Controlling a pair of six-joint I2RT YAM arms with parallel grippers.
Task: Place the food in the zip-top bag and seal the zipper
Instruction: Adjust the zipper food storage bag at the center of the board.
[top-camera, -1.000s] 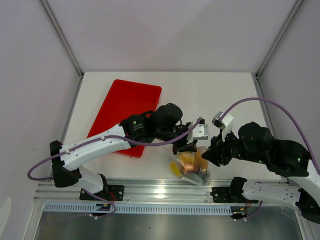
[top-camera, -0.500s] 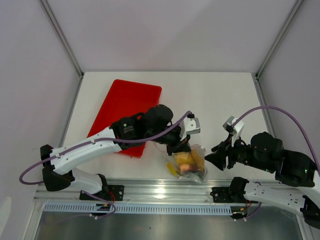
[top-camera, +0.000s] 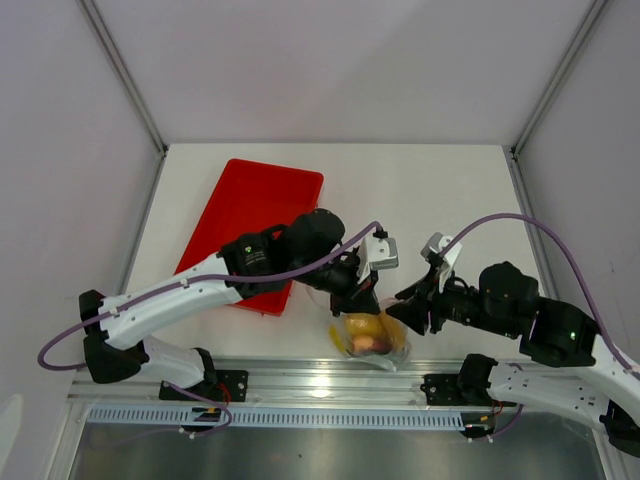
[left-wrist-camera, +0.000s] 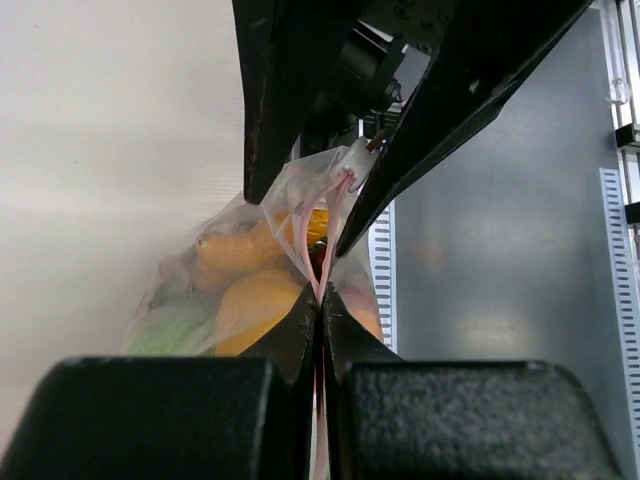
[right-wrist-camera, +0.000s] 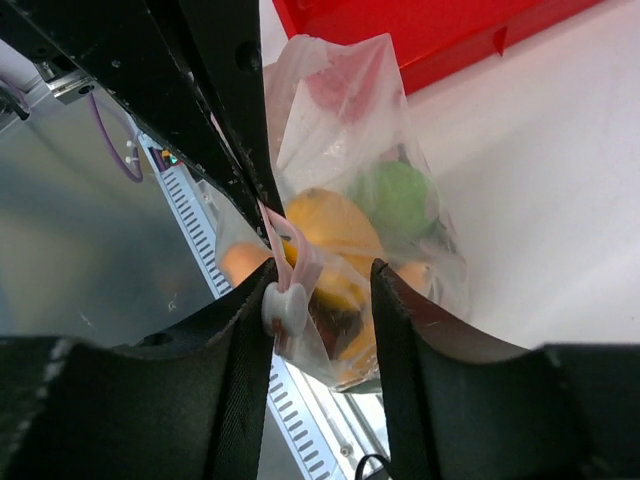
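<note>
The clear zip-top bag hangs near the table's front edge with the food inside. In the right wrist view I see a green lime, a yellow mango and something reddish through the bag. My left gripper is shut on the pink zipper strip, its jaws pressed together on it. My right gripper is open and straddles the zipper's end. The white slider touches its left finger. The slider also shows in the left wrist view.
The red tray lies at the left rear, partly under my left arm, and shows in the right wrist view. The metal rail and the table's front edge lie just below the bag.
My right gripper has moved left to the bag and now straddles the zipper's end. My left gripper keeps its hold on the strip, and the bag has shifted slightly left and nearer.
</note>
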